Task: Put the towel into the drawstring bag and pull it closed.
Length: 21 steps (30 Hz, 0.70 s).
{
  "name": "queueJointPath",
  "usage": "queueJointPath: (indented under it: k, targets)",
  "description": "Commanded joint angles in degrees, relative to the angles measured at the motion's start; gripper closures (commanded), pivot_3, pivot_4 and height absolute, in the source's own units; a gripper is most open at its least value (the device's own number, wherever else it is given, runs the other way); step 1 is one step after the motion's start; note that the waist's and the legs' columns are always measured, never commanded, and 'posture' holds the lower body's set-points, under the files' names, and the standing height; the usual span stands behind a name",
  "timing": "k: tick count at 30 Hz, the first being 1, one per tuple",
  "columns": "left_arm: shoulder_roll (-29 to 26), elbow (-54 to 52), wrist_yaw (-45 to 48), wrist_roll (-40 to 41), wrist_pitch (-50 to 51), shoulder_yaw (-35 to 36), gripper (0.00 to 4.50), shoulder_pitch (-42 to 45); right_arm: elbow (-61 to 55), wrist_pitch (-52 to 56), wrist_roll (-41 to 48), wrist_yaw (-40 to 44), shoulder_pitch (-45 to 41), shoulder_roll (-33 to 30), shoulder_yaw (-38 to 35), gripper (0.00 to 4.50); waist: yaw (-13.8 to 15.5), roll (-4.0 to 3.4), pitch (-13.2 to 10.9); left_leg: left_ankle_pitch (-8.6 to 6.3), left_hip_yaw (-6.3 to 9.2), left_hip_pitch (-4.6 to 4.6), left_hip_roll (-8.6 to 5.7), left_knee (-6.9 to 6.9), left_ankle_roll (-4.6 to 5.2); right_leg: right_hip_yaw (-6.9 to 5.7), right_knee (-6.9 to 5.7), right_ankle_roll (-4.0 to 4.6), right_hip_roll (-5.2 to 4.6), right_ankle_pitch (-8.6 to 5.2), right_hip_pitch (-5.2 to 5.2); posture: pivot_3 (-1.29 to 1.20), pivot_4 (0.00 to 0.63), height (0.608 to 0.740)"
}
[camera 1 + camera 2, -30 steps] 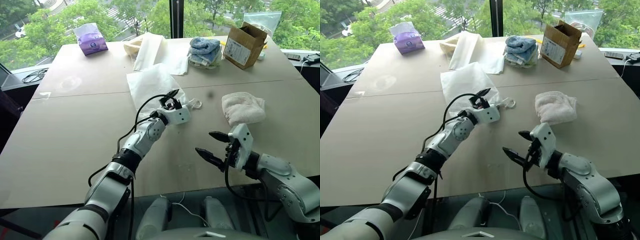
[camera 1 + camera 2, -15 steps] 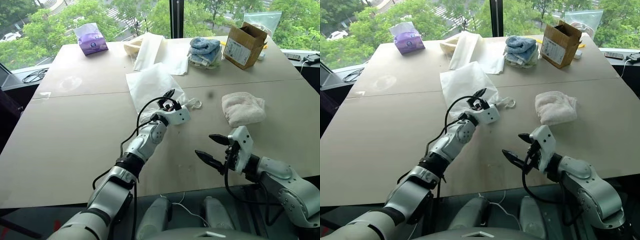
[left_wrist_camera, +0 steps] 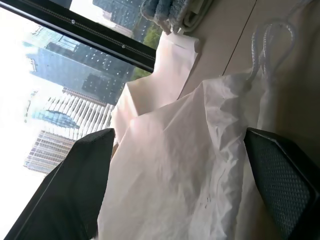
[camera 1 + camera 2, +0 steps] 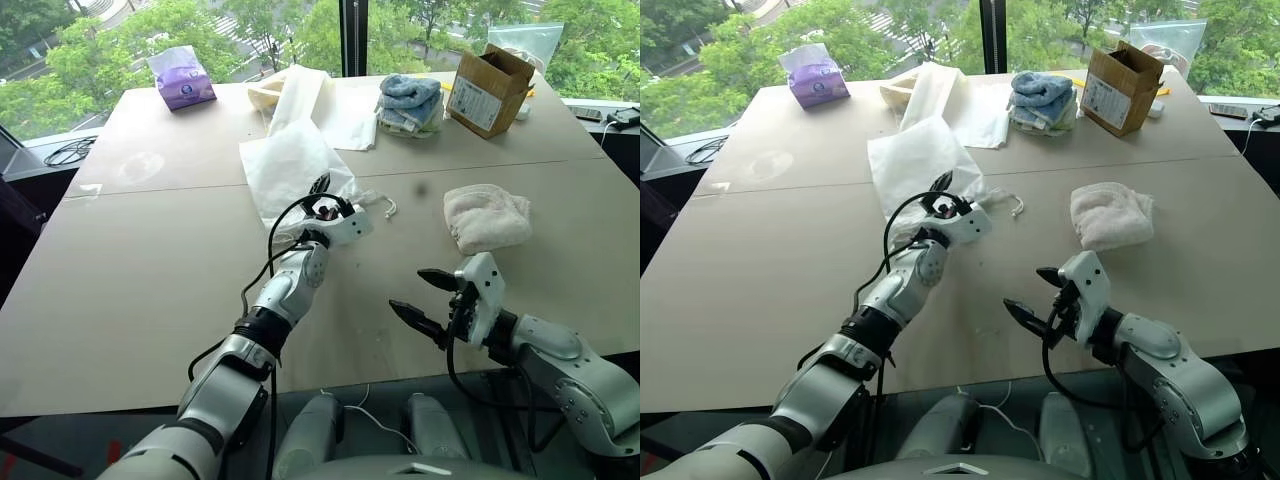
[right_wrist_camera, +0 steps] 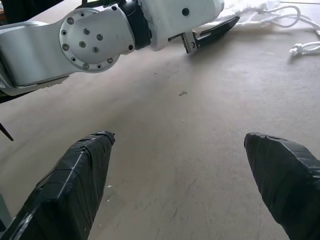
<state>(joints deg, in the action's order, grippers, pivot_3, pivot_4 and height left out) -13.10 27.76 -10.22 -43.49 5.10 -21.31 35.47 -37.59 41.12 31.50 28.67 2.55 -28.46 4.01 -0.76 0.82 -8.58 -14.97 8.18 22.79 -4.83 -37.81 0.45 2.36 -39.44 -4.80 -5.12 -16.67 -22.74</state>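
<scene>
A wide beige table (image 4: 150, 290) is seen with the drawstring bag (image 4: 290, 165) spread near its middle, mouth and cords toward the near right. The towel (image 4: 486, 217) is bunched to the right, well apart from the bag. At the bag's near edge the left gripper (image 4: 322, 195) is held with fingers spread wide, fabric lying between them but not pinched. Nearer, the right gripper (image 4: 424, 297) is poised over bare tabletop, spread wide and empty.

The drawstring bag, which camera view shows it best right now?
The left wrist view: the drawstring bag lies close up between the left gripper's open fingers, cords visible. Both eye views show it whole but small; the right wrist view catches an edge and cords.
</scene>
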Motion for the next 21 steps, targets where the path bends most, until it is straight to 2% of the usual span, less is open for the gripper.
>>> queueJointPath:
  k: [1, 8, 13, 21]
  targets:
    - [0.1, -4.3, -0.7, -0.3, 3.9, 1.4, 0.30, -1.3, -1.8, -1.1, 0.4, 0.3, -0.3, 0.1, -0.5, 0.00, 0.0, 0.00, 0.0, 0.00, 0.01, 0.00, 0.00, 0.00, 0.00, 0.00, 0.00, 0.00, 0.00, 0.00, 0.00, 0.00, 0.150, 0.740]
    - [0.4, -2.8, 0.3, 3.4, 7.4, 4.0, 0.30, -1.2, -1.5, -1.3, 0.1, 0.2, -0.6, 0.3, -0.2, 0.00, -0.2, 0.00, 0.0, 0.00, -0.01, -0.02, 0.01, 0.00, 0.00, 0.01, -0.01, 0.00, 0.00, 0.00, 0.00, 0.00, 0.150, 0.740]
    - [0.8, 0.7, 5.3, 10.2, 7.8, 6.3, 0.30, 0.5, -1.3, -1.4, -0.1, 0.0, -0.7, 0.3, -0.5, 0.00, -0.1, 0.00, 0.0, 0.00, -0.01, -0.05, 0.02, -0.05, 0.00, 0.01, -0.10, 0.00, 0.00, 0.00, 0.01, 0.00, 0.150, 0.740]
    - [-0.8, 6.3, 9.9, 15.2, 8.3, 7.6, 0.30, 3.7, -1.2, -1.4, -0.4, -0.3, -0.8, 0.5, -0.4, 0.00, -0.1, 0.00, 0.1, -0.11, -0.01, -0.25, 0.01, -0.35, 0.19, -0.01, -0.32, -0.02, 0.02, -0.01, 0.27, 0.00, 0.150, 0.740]
